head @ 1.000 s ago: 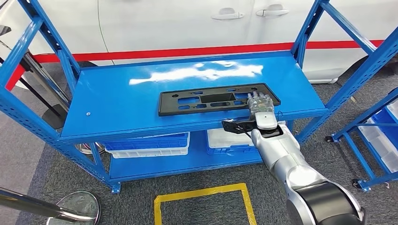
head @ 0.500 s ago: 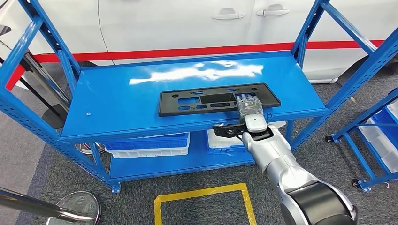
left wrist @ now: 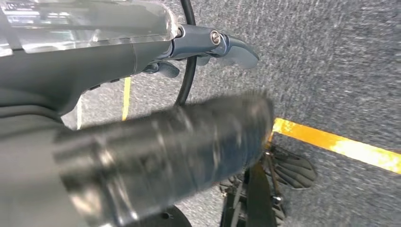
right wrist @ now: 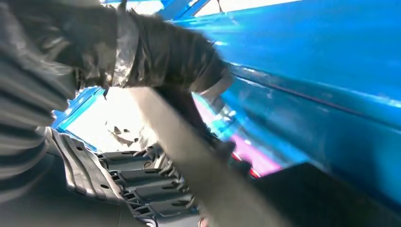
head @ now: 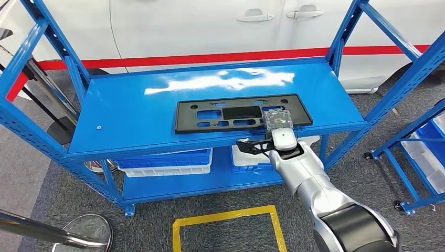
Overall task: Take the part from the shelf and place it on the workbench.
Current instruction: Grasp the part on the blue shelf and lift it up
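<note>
Gripping black part point(head: 242, 112) at near edge with right hand point(head: 277, 122), head view; part tilted on blue shelf point(head: 131, 110), white bins point(head: 168, 160) below, contents unclear. Left wrist: left hand point(left wrist: 142, 142) blurred, grip unreadable. Right wrist: hand's own jointed fingers point(right wrist: 165, 52).

black slotted part point(head: 239, 113) | tilted | near shelf point(head: 131, 115) front edge
</note>
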